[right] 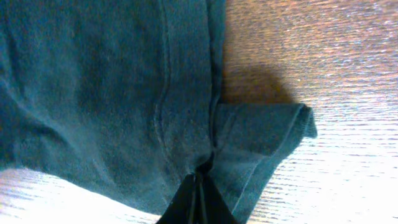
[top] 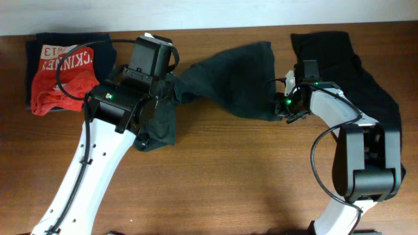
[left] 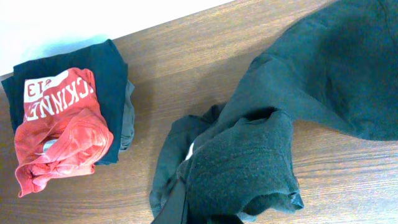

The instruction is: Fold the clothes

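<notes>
A dark green shirt (top: pixel 228 78) hangs stretched between my two grippers over the middle of the table. My left gripper (top: pixel 151 116) is shut on its left end; in the left wrist view the bunched cloth (left: pixel 242 168) covers the fingers (left: pixel 180 208). My right gripper (top: pixel 282 108) is shut on the shirt's right edge; in the right wrist view the fingertips (right: pixel 198 186) pinch the fabric (right: pixel 112 93) by a hemmed sleeve. Another dark garment (top: pixel 366 72) lies at the back right.
A folded stack (top: pixel 65 72) with a red printed shirt on a navy one lies at the back left, and shows in the left wrist view (left: pixel 62 118). The brown wooden table (top: pixel 228 183) runs to a white wall at the back.
</notes>
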`<state>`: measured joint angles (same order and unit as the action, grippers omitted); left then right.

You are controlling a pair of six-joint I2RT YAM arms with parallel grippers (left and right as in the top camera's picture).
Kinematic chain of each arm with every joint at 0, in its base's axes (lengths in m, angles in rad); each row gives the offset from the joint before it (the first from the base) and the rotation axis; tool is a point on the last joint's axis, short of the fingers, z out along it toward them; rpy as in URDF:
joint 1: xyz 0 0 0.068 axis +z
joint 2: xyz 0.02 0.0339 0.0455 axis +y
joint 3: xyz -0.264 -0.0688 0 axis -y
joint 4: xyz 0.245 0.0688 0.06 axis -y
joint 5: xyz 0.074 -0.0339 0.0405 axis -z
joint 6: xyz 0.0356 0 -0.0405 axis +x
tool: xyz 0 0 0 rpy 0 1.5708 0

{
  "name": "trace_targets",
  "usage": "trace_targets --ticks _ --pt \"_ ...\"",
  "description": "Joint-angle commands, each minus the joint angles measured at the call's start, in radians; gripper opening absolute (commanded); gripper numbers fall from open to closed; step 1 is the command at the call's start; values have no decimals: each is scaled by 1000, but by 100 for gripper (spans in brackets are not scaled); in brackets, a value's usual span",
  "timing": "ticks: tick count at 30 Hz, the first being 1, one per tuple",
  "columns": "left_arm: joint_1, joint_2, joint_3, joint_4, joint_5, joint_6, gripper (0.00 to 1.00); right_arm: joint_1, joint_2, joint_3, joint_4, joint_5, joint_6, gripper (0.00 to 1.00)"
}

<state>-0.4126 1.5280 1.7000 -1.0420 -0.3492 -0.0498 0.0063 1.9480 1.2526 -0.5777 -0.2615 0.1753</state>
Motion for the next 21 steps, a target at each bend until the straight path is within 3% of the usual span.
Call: trace_targets --ticks 1,13,16,21 --pt "3 0 14 6 -32 -2 0 -2 -27 -6 -25 -43 -14 4" --pt "3 0 14 6 -68 -2 0 -60 -484 -5 -372 -26 -44 4" --pt "3 0 14 6 -79 -2 0 -60 -515 -5 -275 -15 -43 4" --pt "3 0 14 6 -112 -2 0 -59 -391 -5 -21 -14 -3 4"
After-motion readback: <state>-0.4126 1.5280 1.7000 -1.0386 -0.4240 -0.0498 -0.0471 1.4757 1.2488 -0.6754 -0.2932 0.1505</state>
